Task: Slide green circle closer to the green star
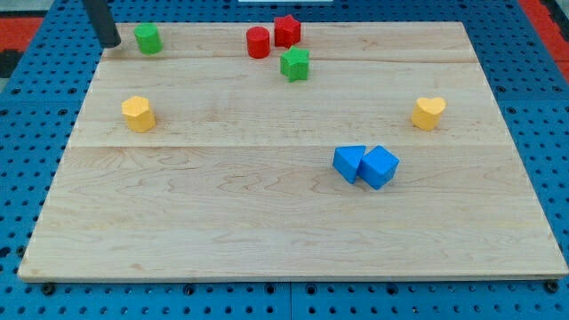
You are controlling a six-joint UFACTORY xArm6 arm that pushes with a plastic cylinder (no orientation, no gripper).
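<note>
The green circle (148, 38) is a short green cylinder near the board's top left corner. The green star (295, 64) lies at the top middle, well to the view's right of the circle. My tip (109, 43) is the lower end of a dark rod at the board's top left edge. It stands just to the view's left of the green circle, with a small gap between them.
A red cylinder (258, 42) and a red star (286, 30) sit just above the green star. A yellow block (138, 114) is at the left, a yellow heart (428, 113) at the right. Two blue blocks (365, 164) touch at centre right. The wooden board (222, 222) lies on a blue pegboard.
</note>
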